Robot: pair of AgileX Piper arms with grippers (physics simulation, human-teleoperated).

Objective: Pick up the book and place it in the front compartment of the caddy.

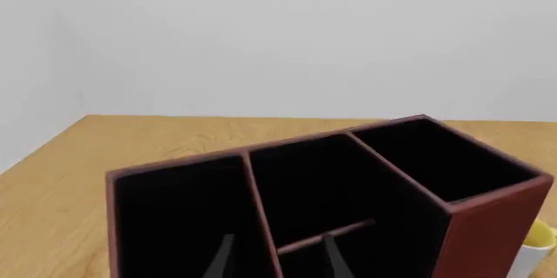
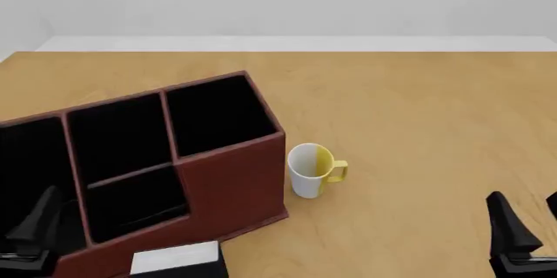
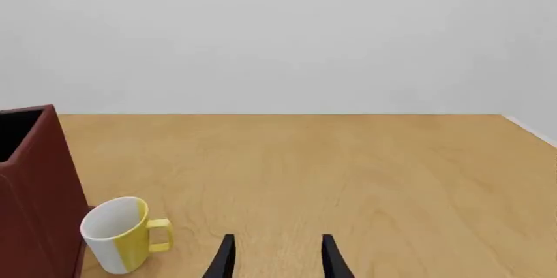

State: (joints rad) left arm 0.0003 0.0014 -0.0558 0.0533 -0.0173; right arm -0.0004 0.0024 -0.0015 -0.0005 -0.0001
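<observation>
Only the front view shows the book (image 2: pixel 177 258), lying before the caddy (image 2: pixel 231 177); mug (image 2: pixel 311 169) beside it. Both grippers, left (image 1: pixel 275 258) and right (image 3: pixel 275 257), are parted, holding nothing.

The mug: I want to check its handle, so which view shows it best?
The front view: the mug stands whole, handle showing, beside the caddy. The right wrist view shows it at the frame's edge; the left wrist view shows only a sliver.

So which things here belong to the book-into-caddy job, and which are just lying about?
Part of the job:
- book, lying in front of the caddy
- caddy
- front compartment, with nothing in it

Just lying about:
- mug, white and yellow, beside the caddy
</observation>
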